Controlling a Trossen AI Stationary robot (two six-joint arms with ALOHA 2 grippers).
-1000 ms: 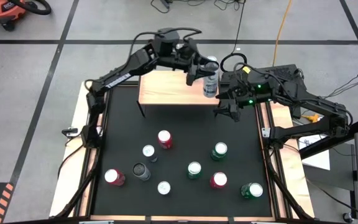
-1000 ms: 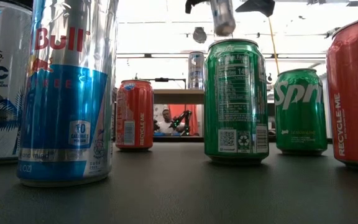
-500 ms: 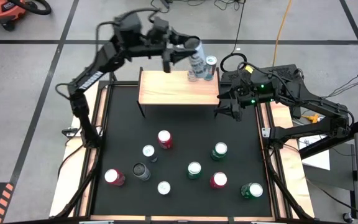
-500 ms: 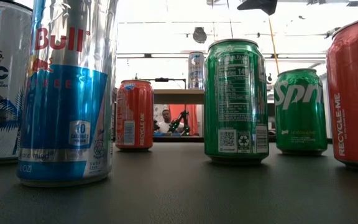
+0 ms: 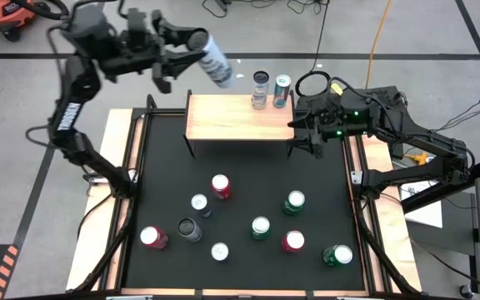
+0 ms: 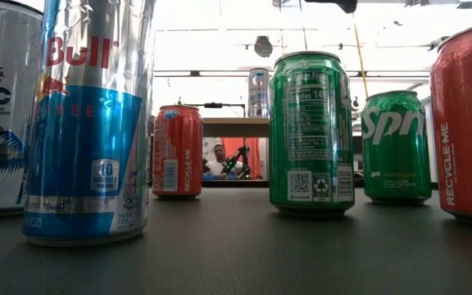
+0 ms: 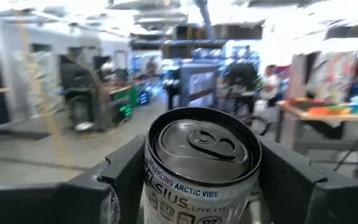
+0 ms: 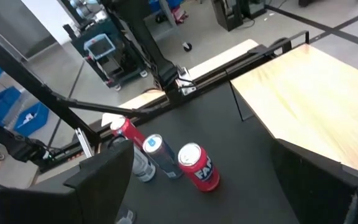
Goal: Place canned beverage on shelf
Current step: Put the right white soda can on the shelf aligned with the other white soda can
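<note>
Our left gripper is pinching a Celsius can, raised high beyond the table's eleven o'clock corner and off the shelf's ten o'clock corner. In the high view the can is tipped well over, its top pointing back toward the wrist. The left wrist view shows a finger pressed on each side of the can just under its rim.

Two cans already stand on the shelf near its one o'clock corner: a dark one and a teal one, just beside each other. Our right gripper waits spread open at the shelf's four o'clock edge, holding nothing.

What worries us:
- The can is nowhere above the board. If the grip slackened here, we judge it would drop to the floor, not the shelf.
- It is tilted. Set down without being righted first, it would likely topple and roll off the narrow board.
- Coming in toward one o'clock, the can or fingers could clip the two standing cans and knock them over.
- The right gripper sits close to the shelf's right end, so a wide swing risks the arms meeting.
</note>
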